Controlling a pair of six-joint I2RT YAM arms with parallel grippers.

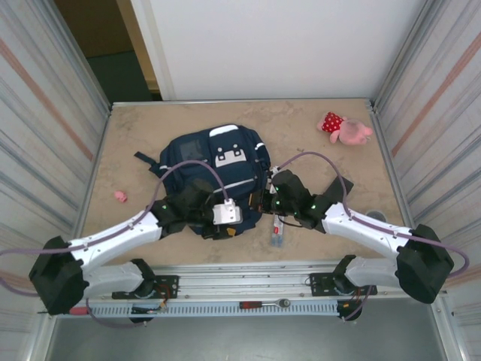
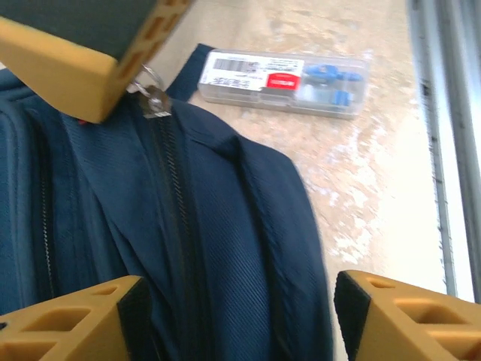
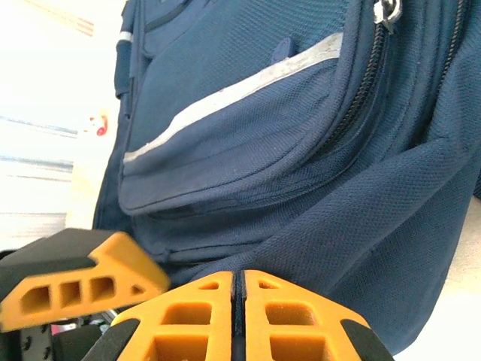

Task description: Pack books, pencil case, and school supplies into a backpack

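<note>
The navy backpack [image 1: 214,162] lies flat in the middle of the table, and both arms meet at its near right corner. My left gripper [image 2: 237,304] is open, its fingers straddling a ridge of backpack [image 2: 225,226] fabric beside a closed zipper. My right gripper [image 3: 239,282] is shut, its tips pinching a taut fold of the backpack [image 3: 301,150]. One of its fingers [image 2: 68,60] sits just above the zipper pull [image 2: 154,99]. A narrow clear pack of school supplies [image 2: 282,81] with red and blue marks lies on the table beside the backpack, by the front edge [image 1: 278,233].
A pink plush toy [image 1: 346,128] lies at the back right. A small pink object [image 1: 120,196] sits at the left. Metal walls close in both sides of the table [image 1: 150,124], and a rail [image 1: 248,304] runs along the front.
</note>
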